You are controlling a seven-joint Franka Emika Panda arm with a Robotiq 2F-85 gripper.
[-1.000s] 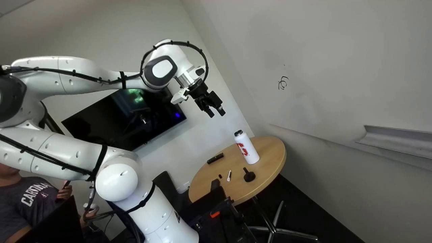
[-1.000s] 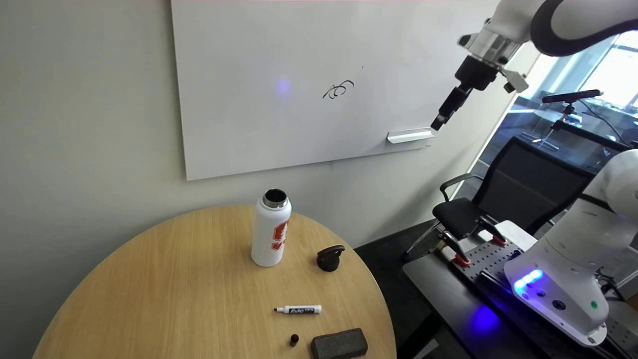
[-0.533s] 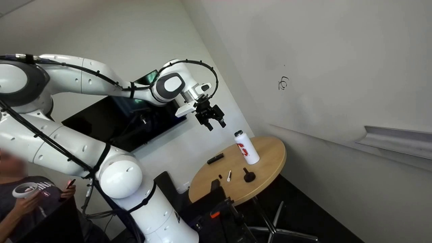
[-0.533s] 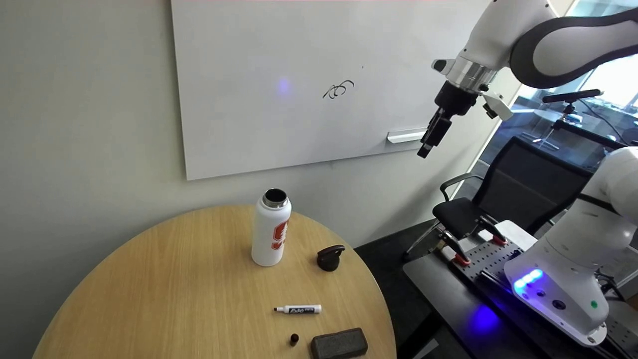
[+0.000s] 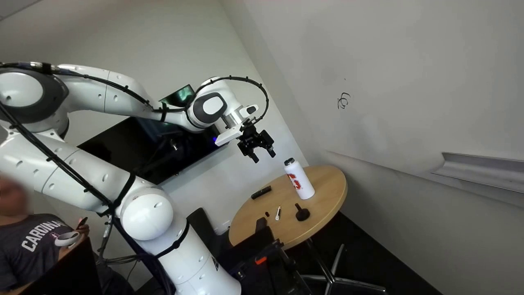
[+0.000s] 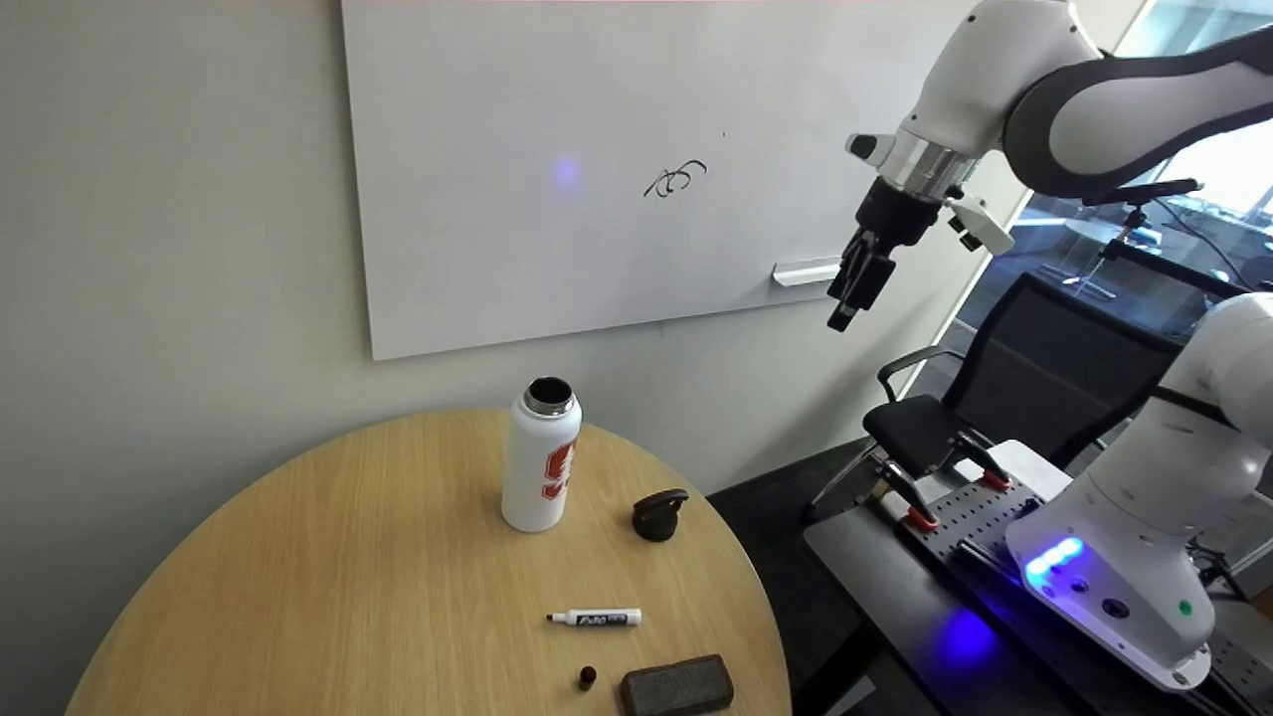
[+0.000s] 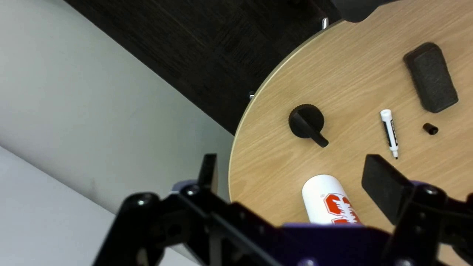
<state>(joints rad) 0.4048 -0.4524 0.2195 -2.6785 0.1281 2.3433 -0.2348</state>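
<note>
The bent arm (image 5: 123, 100) is raised, jaws spread wide and slanted downward.

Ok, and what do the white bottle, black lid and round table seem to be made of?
The white bottle is probably coated metal, satin white: its neck band shows bare and silvery. The black lid is likely plastic, dull, with a ridged edge. The round table is wood or printed laminate, satin, with pale streaky grain; I can't tell which.

The end effector (image 5: 263, 156) has come down and now hangs nearer the white bottle (image 5: 300, 180).
</note>
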